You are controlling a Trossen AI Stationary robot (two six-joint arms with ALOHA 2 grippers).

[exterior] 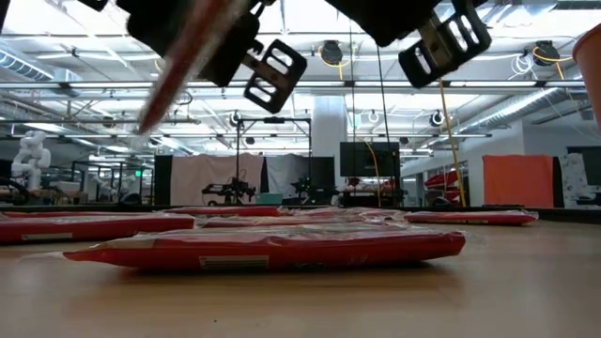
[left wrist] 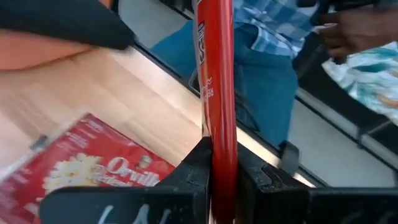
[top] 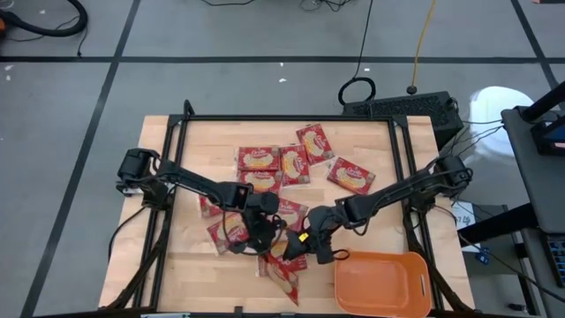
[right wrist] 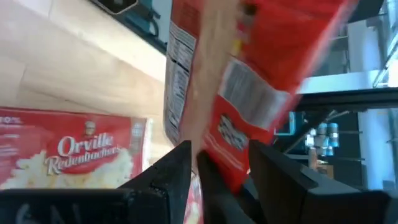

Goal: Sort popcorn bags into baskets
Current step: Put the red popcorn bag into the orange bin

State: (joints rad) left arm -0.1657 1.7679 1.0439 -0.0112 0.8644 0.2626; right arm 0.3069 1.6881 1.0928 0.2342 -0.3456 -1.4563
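Left gripper: your left fingers are pinched on the edge of a red popcorn bag, which stands thin and upright between them in the left wrist view. From above, this gripper sits near the table's centre, toward 6 o'clock.

Right gripper: your right fingers are part open around a red bag, which is tilted and blurred in the right wrist view. From above, that gripper is just at 3 o'clock of the left one, the two nearly meeting.

Held bag from above: red packets hang or lie under and between both grippers; you cannot tell there which one is held.

Loose bags: a cluster lies at 12 o'clock of the grippers, with one single bag off at about 2 o'clock. More sit at 9 o'clock, partly under the left arm. In the low view a flat bag lies closest, with others behind it.

Basket: the orange basket rests at 4 o'clock of the grippers, at the table's near right corner; no bag shows inside it.

Table: pale wood inside a black frame.

Person: blue trousers and a checked shirt show beyond the table edge in the left wrist view.
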